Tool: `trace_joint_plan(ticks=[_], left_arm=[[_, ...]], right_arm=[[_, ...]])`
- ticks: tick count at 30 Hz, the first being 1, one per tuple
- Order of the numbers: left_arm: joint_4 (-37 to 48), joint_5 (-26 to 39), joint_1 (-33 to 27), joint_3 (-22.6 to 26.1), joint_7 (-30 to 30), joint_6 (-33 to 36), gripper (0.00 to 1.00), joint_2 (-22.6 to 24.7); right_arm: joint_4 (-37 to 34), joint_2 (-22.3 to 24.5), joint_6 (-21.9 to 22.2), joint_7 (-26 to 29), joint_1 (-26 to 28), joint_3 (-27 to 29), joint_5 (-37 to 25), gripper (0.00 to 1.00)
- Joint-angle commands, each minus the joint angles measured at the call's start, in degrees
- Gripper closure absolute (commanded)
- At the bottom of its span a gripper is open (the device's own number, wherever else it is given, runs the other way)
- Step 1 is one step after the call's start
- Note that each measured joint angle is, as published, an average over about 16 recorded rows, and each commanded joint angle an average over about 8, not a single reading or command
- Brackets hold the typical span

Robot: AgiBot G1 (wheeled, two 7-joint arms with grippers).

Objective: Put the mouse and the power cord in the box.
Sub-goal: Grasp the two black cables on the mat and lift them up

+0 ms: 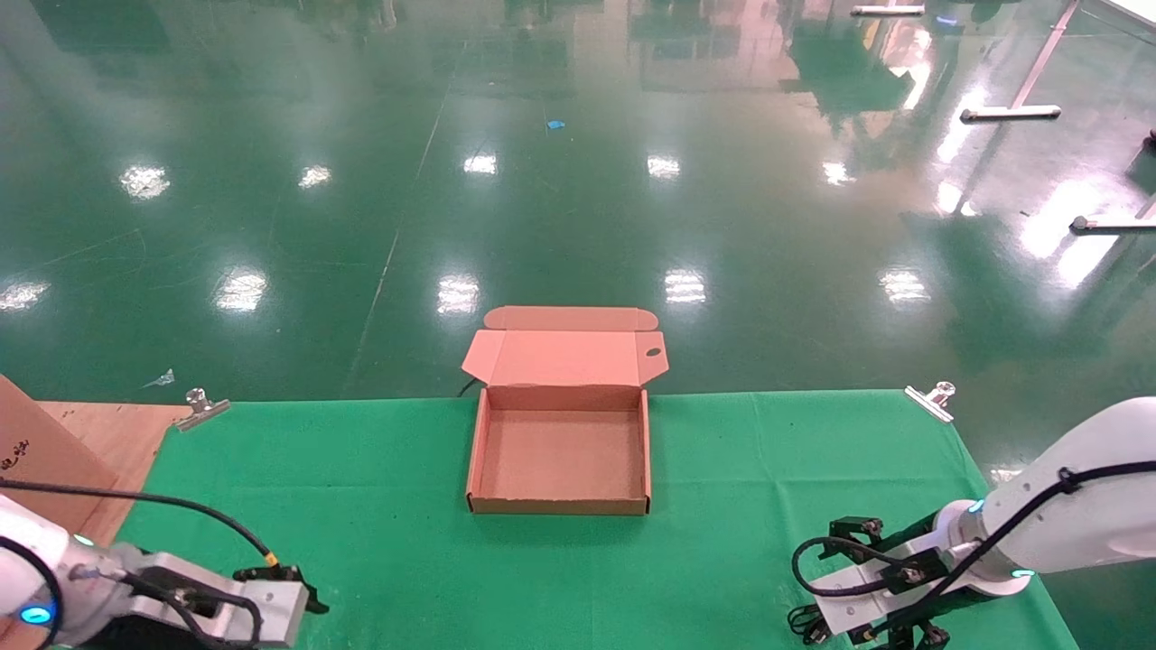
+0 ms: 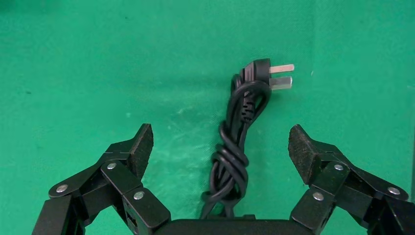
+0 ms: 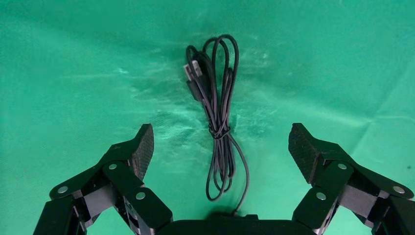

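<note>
We should lower the left gripper (image 2: 220, 147) straight over the power cord (image 2: 235, 147) and close at its knotted middle. The jaws are wide open and empty; the cord lies on the bench between them. The right gripper (image 3: 220, 147), equally open, straddles the mouse's wire (image 3: 220, 132). The box (image 1: 560, 456) waits open.

The box (image 1: 560, 451) sits open at the far middle of the green table (image 1: 361, 487), lid back. Both arms are moving at the near corners.
</note>
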Motion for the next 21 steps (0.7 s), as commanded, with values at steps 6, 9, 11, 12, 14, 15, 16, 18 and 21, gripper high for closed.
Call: trace_joint_plan(ticks=[6, 9, 11, 12, 14, 15, 16, 18, 21], left_arm=[[8.68, 1.26, 0.06, 0.61, 4.89, -5.25, 0.00, 3.67], [10.75, 1.72, 0.13, 0.81, 6.28, -7.66, 0.00, 4.76], [11.86, 1.96, 0.29, 0.92, 7.02, -9.26, 0.00, 5.39], [12.36, 2.06, 0.38, 0.96, 7.36, -10.03, 0.00, 5.68], [13.23, 2.19, 0.53, 1.00, 7.91, -11.46, 0.00, 6.16], [13.63, 2.23, 0.60, 1.01, 8.14, -12.10, 0.08, 6.36], [14.02, 2.25, 0.65, 1.00, 8.33, -12.69, 0.20, 6.52], [14.64, 2.29, 0.68, 1.01, 8.70, -13.58, 0.45, 6.76], [15.33, 2.28, 0.54, 0.97, 9.35, -14.17, 0.83, 6.93]], right_arm=[[-13.21, -4.71, 4.57, -7.22, 1.52, 0.18, 0.68, 0.00], [-17.36, -6.07, 5.74, -9.43, 2.22, 0.56, 1.37, 0.00], [-19.74, -6.79, 6.39, -10.69, 2.66, 0.85, 1.85, 0.00], [-20.84, -7.13, 6.69, -11.27, 2.88, 0.97, 2.05, 0.00], [-22.79, -7.74, 7.17, -12.33, 3.28, 1.20, 2.41, 0.16], [-23.69, -8.03, 7.37, -12.80, 3.49, 1.30, 2.58, 0.28], [-24.51, -8.30, 7.53, -13.27, 3.69, 1.39, 2.73, 0.41], [-25.93, -8.78, 7.77, -14.13, 4.05, 1.50, 2.92, 0.66], [-27.75, -9.33, 8.05, -15.24, 4.55, 1.65, 3.17, 0.97]])
